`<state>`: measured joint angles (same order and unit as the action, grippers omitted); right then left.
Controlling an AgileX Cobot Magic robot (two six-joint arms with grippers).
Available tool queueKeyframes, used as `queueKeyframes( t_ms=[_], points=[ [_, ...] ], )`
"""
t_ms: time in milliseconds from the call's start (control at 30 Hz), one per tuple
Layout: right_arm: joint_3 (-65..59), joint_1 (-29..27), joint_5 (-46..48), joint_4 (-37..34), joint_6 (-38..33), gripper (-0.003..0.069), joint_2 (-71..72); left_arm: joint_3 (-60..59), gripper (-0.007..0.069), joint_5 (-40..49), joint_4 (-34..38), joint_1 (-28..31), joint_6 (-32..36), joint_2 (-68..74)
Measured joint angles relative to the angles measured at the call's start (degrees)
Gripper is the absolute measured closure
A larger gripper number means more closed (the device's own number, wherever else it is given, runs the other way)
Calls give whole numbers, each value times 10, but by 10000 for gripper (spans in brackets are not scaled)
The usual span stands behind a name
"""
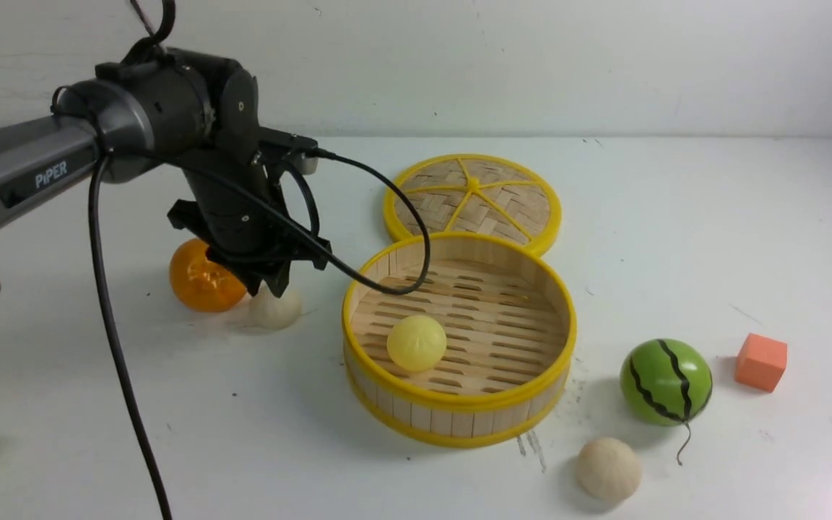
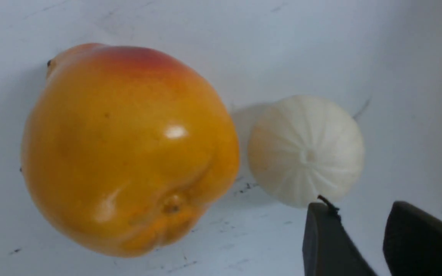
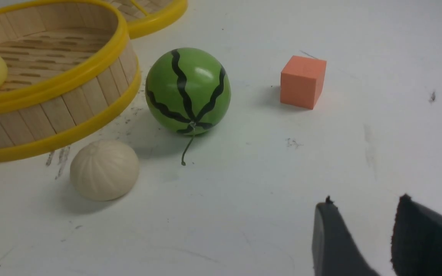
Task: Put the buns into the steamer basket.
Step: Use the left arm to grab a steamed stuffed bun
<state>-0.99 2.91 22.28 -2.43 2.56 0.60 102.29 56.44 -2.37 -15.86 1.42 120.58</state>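
Hovering left of the steamer basket [image 1: 459, 415], the left hand [image 2: 349, 230] has its fingers apart above a pleated bun [image 2: 307, 151]. The yellow ball [image 1: 417, 343] sits inside the basket; the right hand [image 3: 370, 234] is spread too.

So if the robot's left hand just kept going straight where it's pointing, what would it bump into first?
Probably the cream pleated bun beside the orange fruit; the open fingers point down at it, though how much gap remains is unclear.
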Motion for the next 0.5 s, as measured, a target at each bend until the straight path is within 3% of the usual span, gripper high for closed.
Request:
queueKeyframes(
  t_ms=[200,500],
  points=[
    [0,0,0,0,0,419,0,0,321,-58,0,11,0,20],
    [0,0,0,0,0,419,0,0,316,-98,-1,11,0,32]
  ],
)
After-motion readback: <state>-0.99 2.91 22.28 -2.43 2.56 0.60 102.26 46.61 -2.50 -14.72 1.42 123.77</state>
